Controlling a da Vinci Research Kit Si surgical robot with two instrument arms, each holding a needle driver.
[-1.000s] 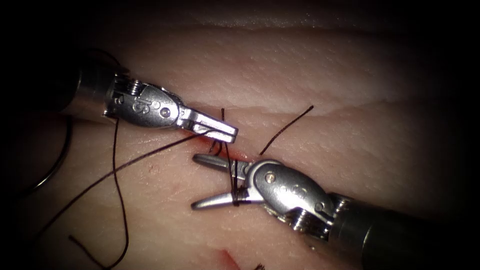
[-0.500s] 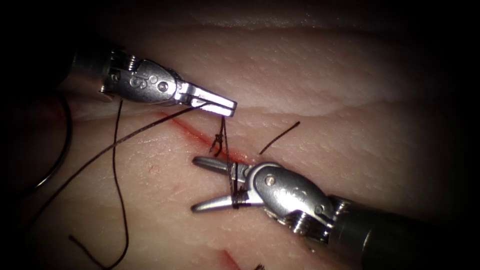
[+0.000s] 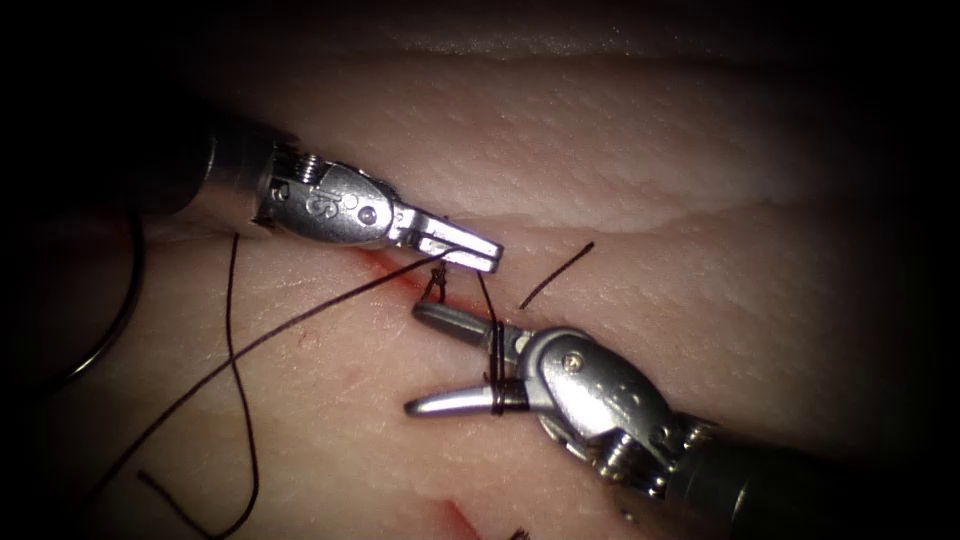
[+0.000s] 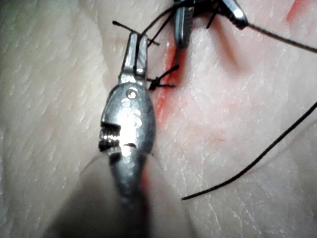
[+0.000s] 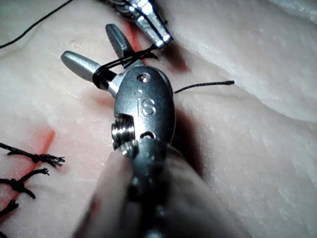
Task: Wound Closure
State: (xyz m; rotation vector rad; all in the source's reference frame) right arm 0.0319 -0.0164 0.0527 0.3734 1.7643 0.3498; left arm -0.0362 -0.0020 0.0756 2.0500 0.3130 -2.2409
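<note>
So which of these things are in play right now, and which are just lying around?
In play:
- left claw, shut on the thread
- right claw, open, thread looped around it
- knot at the cut

Lying about:
- cut end of thread
- finished stitches

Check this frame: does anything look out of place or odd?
Yes: thread held by the shut left tool is wound around a jaw of the open right tool, near its hinge. The needle lies loose on the tissue, left.

1. A surgical training lab: a slab of pale tissue (image 3: pixel 620 150) serves as the practice piece.
2. Dark thread (image 3: pixel 235 350) trails over it, with finished knotted stitches (image 5: pixel 34 158).
3. Two steel robotic instruments, left pincer (image 3: pixel 478 252) and right pincer (image 3: pixel 430 362), work under endoscope lighting.
</note>
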